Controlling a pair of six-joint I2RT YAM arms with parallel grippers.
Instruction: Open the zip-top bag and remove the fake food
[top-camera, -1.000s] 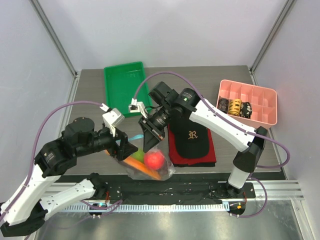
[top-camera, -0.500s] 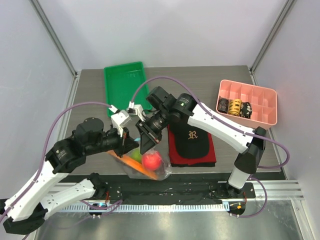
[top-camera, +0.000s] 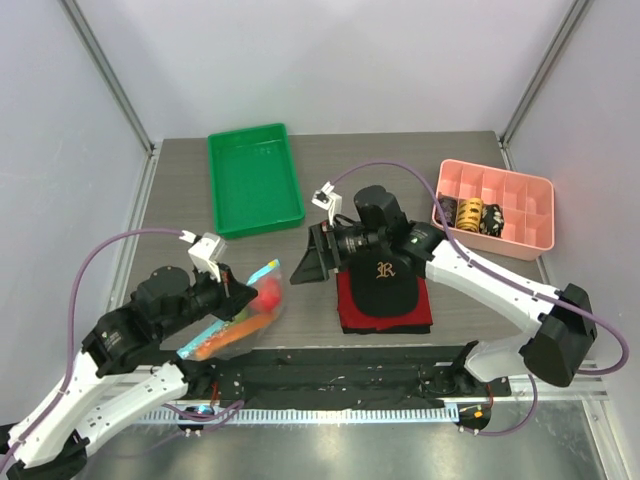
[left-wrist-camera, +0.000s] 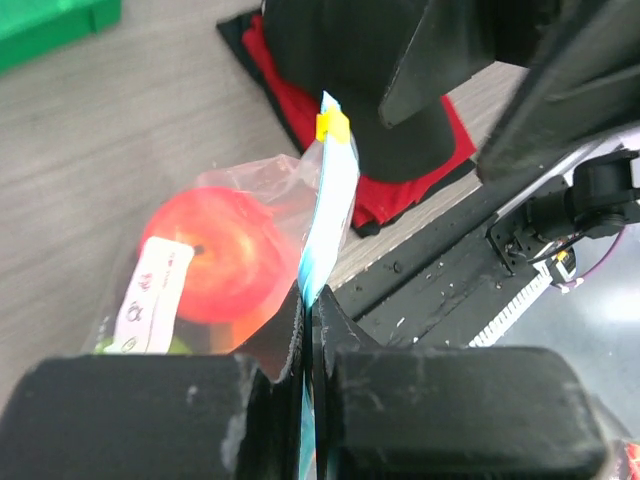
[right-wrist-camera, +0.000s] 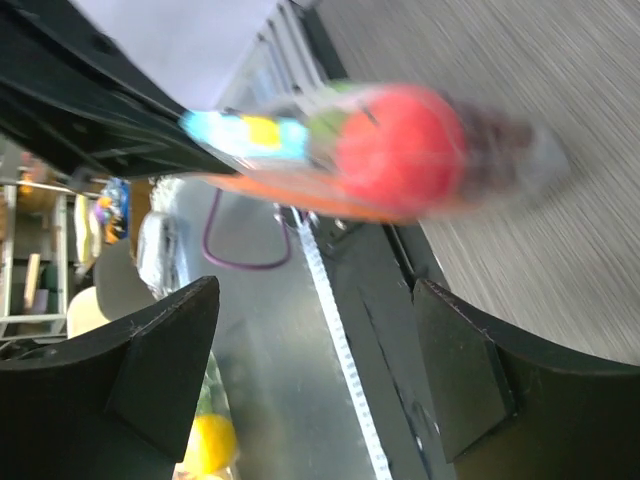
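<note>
Handoff: right gripper released, left gripper took the bag.
Top: left jaws clamped on its mouth edge, right jaws wide and well apart. Left wrist: blue strip pinched between jaws, apple inside beside them (mouth looks zipped). Right wrist: blurred bag ahead of spread jaws. Pink box holds dark and yellow items.
</note>
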